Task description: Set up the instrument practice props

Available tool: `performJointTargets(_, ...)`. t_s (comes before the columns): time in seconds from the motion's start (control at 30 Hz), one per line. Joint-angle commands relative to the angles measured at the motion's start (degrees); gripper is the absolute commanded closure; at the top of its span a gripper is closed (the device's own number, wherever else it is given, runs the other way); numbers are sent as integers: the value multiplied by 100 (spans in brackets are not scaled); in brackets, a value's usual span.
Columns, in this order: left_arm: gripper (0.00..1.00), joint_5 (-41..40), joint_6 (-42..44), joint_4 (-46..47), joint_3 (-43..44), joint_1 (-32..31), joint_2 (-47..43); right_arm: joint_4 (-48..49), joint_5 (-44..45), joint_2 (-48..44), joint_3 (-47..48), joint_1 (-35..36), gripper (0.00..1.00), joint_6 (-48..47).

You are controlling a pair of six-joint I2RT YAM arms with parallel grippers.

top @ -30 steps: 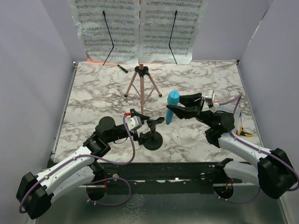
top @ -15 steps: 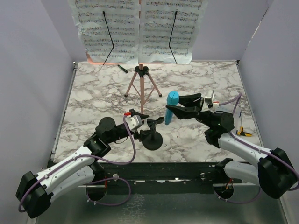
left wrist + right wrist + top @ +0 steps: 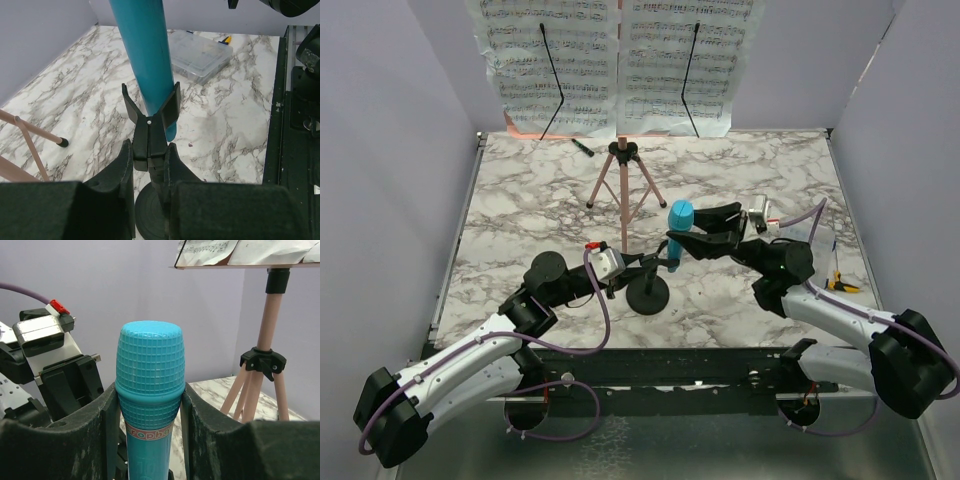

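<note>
Right claw [image 3: 685, 243] clamped on blue microphone [image 3: 150, 375], upright between its fingers. Microphone shaft sits within the clip of the mic stand [image 3: 149, 132], just above left claw [image 3: 149, 156], which grips the stand's stem.

Cut off at frame edges — sheet-music pages [image 3: 585, 70] above, microphone [image 3: 149, 390] below.

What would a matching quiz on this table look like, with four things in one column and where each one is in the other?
Things:
1. blue microphone
2. black mic stand
3. sheet-music pages
4. small dark stick

Places:
A. lying on the table near the back wall
B. propped on the pink music stand
C. stem clamped by the left gripper
D. held by the right gripper

Pairs: 1-D, 2-C, 3-B, 4-A
</note>
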Motion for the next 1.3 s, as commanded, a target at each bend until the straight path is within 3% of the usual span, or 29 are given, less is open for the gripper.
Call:
performJointTargets(0.0, 100, 78, 62, 25, -21, -9, -34, 356, 210, 73, 140, 176, 99, -111)
performJointTargets(1.27, 100, -28, -222, 19, -56, -5, -144, 725, 209, 39, -345, 760, 99, -505)
